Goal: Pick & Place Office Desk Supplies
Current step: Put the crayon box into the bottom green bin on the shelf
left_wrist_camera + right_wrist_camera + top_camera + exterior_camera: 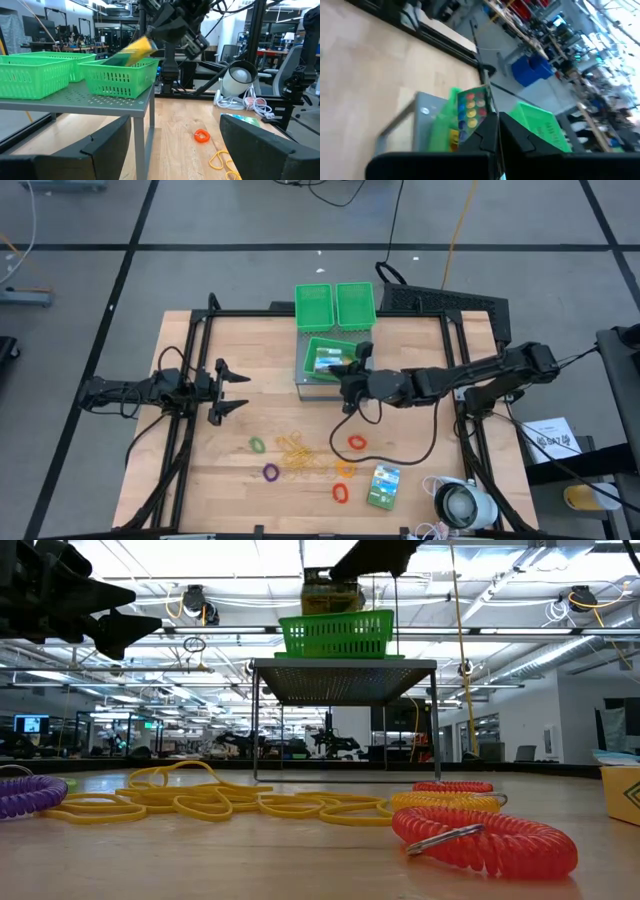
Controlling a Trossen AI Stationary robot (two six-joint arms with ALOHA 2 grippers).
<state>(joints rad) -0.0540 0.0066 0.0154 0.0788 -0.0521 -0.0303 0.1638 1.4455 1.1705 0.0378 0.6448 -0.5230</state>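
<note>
The yellow-green crayon box [131, 52] sits tilted in the nearest green mesh bin [328, 362], its upper end sticking out above the rim. My right gripper [496, 131] is shut just above that upper end. My left gripper [236, 392] waits open near the table's left side, level and pointing at the bins. On the table in front lie red rings [357, 442], an orange ring [346, 469], a green ring [258, 445], a purple ring [270, 472], a tangle of yellow rubber bands [299, 456] and a green-white packet [383, 486]. My right gripper comes from the table's right side, slanting slightly down, with its shut fingertips [490, 127] right beside the crayon box's upper end [147, 44]. Whether they touch the box I cannot tell. The box's lower end rests inside the bin.
Two more green bins [313, 305] [355, 303] stand behind the first on a grey mesh stand [345, 666] at the table's far middle. A white round device with cables [465, 505] sits at the near right corner. The right arm's cable loops over the table by the red ring.
</note>
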